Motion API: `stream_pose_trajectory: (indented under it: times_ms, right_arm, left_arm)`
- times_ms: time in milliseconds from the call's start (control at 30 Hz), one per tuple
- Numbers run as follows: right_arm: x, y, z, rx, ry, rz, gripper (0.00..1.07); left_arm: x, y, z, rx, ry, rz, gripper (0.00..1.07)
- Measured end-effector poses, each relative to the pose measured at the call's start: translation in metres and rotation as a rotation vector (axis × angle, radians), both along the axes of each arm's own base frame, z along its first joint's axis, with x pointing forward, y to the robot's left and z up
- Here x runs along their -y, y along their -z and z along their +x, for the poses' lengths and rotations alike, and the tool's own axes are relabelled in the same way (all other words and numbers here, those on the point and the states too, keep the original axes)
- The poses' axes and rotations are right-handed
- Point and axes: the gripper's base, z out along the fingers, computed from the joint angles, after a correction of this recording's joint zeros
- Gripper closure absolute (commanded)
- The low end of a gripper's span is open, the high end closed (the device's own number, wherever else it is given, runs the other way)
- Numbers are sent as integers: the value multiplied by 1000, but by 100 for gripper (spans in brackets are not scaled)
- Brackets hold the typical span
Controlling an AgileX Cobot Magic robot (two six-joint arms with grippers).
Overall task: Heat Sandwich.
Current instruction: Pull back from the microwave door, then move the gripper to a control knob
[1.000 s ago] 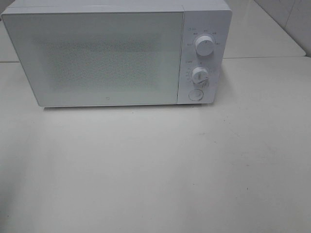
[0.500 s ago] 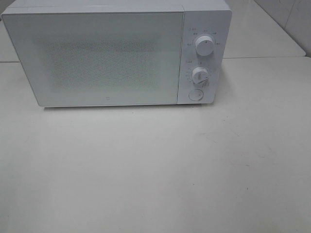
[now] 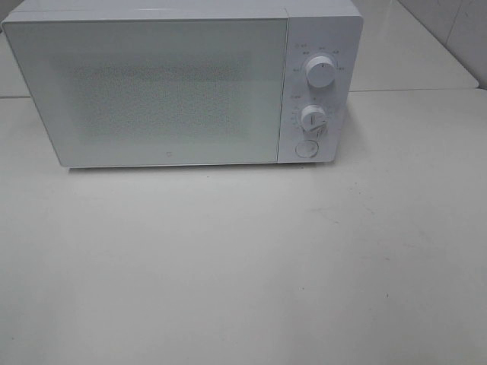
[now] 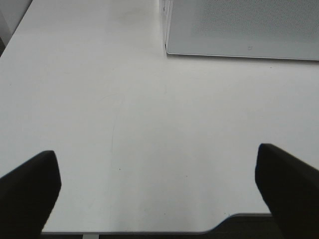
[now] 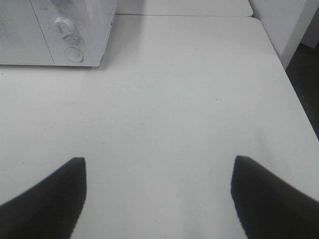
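A white microwave stands at the back of the white table, its door shut, with two knobs and a round button on its right panel. The sandwich is out of view. Neither arm shows in the exterior high view. My left gripper is open over bare table, its dark fingers wide apart, and the microwave's door corner lies ahead of it. My right gripper is open with nothing between its fingers, and the microwave's knob panel lies ahead.
A second white table adjoins behind the microwave on the right. The table's right edge drops to a dark floor in the right wrist view. A table edge shows close to my left gripper.
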Motion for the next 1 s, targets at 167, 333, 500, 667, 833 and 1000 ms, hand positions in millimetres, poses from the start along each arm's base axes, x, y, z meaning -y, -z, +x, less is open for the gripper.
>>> stream_pose_trajectory:
  times_ms: [167,333,500,667,833,1000]
  right_arm:
    - [0,0,0,0,0,0,32]
    - [0,0,0,0,0,0,32]
    - [0,0,0,0,0,0,32]
    - [0,0,0,0,0,0,32]
    - [0,0,0,0,0,0,32]
    - [0,0,0,0,0,0,32]
  left_arm:
    - [0,4,7,29,-1,-4,7]
    - [0,4,7,37,-2,-5,7]
    - [0,3,7,39,-2,-5,7]
    - [0,3,7,39,-2,-5,7]
    - [0,3,7,39,-2,-5,7]
    - [0,3,7,39,-2,-5,7]
